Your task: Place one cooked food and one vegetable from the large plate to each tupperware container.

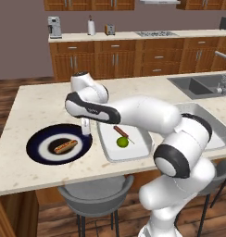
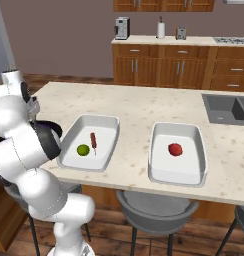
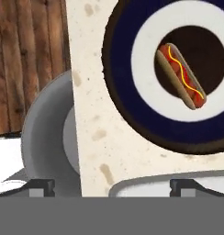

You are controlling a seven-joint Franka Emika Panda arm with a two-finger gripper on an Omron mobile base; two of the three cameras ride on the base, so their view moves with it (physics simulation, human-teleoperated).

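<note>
End effector [image 1: 85,133] open and empty, hanging between plate [image 1: 38,149] and near tray [image 1: 133,155], above the worktop [image 1: 31,104]. Just to one side, on the plate: hot dog [image 1: 65,146], the last item there. Just to the other side, in the near tray: green vegetable [image 1: 122,142] plus skewer [image 1: 120,132], so apparently done. Farther off, far tray [image 2: 159,165] with only a tomato [image 2: 175,149]. Left, by judgement: hot dog into the far tray.
</note>
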